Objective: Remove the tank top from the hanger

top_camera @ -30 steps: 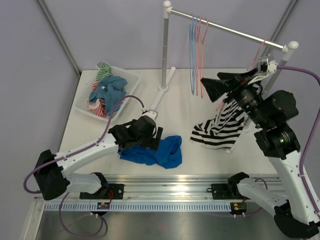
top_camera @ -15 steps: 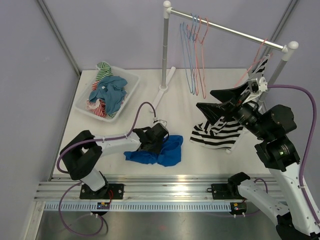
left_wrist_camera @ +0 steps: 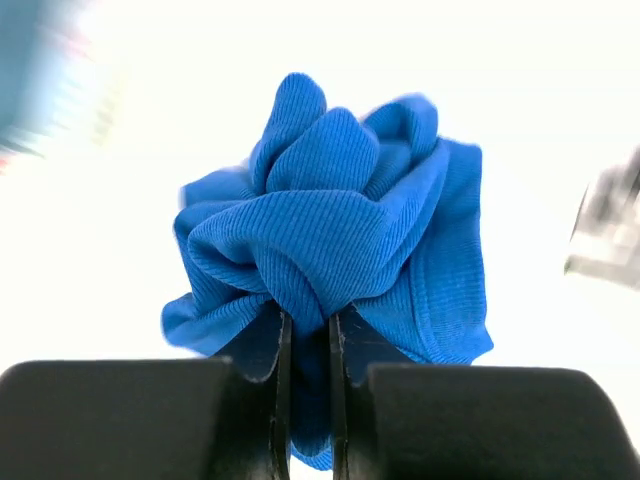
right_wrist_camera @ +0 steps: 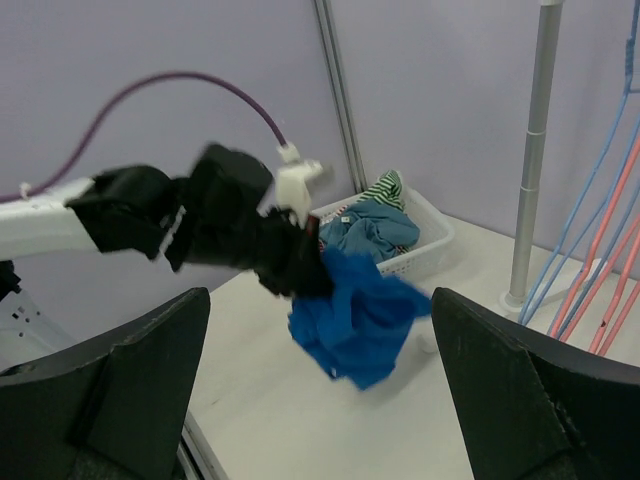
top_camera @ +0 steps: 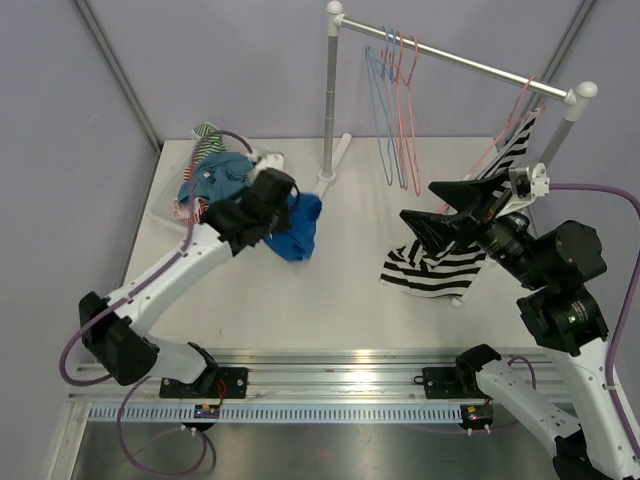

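"Where is the striped tank top (top_camera: 437, 268)?"

"It hangs on the pink hanger (top_camera: 497, 142) at the right end of the rail (top_camera: 470, 62). Its bottom edge sags down onto the counter (top_camera: 350, 290)."

"Which way does it run?"

"It slants. The top end is up by the rail, far back and to the right. The bottom end is nearer and more to the left."

"Which arm is closer to it?"

"The right arm (top_camera: 560, 260). Its jaws are spread wide and hold nothing. They hover well above the lower part of the top. They point to the left, away from the hanger."

"And the left arm (top_camera: 180, 270)?"

"It is well apart from the striped top, over by the basket (right_wrist_camera: 430, 238) of clothes. Its jaws are pressed together and pinch a bunched blue top (left_wrist_camera: 330, 240). That one hangs in the air above the counter."

"So who should get the striped one off?"

"Likely the right arm. The cloth lies under and behind its jaws, so it would need to dip down and turn toward the cloth before it can pinch. The left arm has its jaws full."
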Robot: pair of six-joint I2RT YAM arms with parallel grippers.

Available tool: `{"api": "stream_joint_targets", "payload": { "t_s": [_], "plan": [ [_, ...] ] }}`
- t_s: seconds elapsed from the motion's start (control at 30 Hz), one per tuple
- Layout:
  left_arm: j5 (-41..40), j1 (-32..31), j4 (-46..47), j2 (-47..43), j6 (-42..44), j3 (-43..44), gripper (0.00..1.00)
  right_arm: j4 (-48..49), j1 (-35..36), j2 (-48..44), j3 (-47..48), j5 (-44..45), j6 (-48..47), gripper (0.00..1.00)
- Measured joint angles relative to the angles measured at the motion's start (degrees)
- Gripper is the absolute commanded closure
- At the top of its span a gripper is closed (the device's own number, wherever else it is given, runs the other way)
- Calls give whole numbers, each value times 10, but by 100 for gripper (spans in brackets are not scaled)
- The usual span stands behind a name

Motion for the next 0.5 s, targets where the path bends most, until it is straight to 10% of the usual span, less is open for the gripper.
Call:
{"api": "stream_joint_targets", "payload": {
  "t_s": [0.5],
  "plan": [
    [23, 329, -118, 115, 70, 377, 100, -2, 0, -11, -2, 43, -25, 0]
  ]
}}
